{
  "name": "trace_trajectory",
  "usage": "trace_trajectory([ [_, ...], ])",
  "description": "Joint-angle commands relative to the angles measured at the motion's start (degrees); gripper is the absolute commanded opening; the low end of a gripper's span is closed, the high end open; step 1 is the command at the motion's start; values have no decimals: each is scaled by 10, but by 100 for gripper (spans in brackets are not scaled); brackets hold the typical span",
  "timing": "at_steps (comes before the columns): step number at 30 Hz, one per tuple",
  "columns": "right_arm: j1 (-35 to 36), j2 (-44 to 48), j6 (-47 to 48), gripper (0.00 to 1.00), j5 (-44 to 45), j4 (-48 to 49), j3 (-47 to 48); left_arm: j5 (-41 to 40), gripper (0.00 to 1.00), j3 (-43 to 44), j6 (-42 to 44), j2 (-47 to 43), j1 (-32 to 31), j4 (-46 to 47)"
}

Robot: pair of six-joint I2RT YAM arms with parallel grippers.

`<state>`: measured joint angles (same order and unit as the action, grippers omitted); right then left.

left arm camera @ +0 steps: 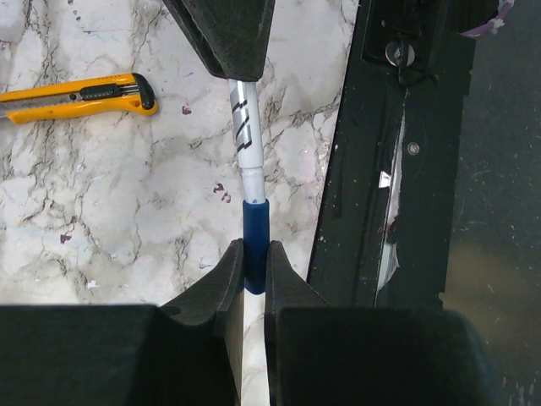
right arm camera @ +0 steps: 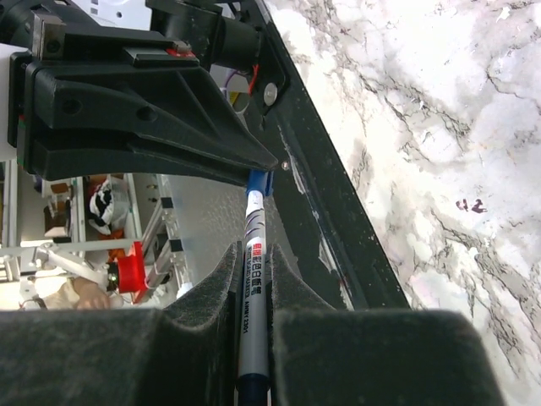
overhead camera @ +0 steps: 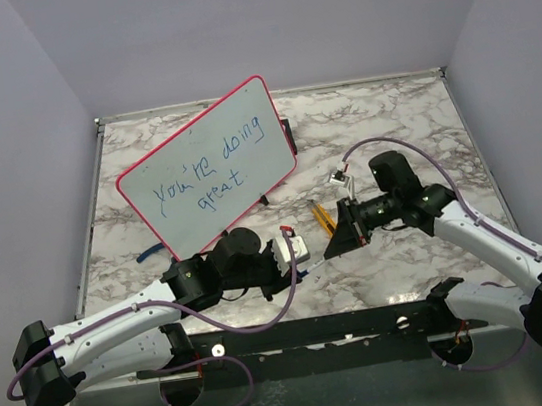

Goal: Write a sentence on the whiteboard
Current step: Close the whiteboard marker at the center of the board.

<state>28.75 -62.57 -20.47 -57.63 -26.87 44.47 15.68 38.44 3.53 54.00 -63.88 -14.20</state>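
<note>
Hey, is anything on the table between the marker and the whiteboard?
Nothing visible blocks it. The marker, held by the left gripper and right gripper, has bare marble toward the whiteboard. A yellow knife lies close by, off to the board's right.

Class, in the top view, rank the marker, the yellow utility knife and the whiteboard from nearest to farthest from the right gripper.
1. marker: clamped in the right gripper itself.
2. yellow utility knife: lying just beyond it, toward the back.
3. whiteboard: farthest, at the back left.
</note>
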Motion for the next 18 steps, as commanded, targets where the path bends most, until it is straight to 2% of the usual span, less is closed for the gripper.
trace_trajectory([
  [1,3,-9,-16,0,-18,31,-18,9,0,2,-12,-14,-3,38],
  [18,36,-17,-120,0,-33,190,-87,-3,0,6,-33,9,-3,86],
])
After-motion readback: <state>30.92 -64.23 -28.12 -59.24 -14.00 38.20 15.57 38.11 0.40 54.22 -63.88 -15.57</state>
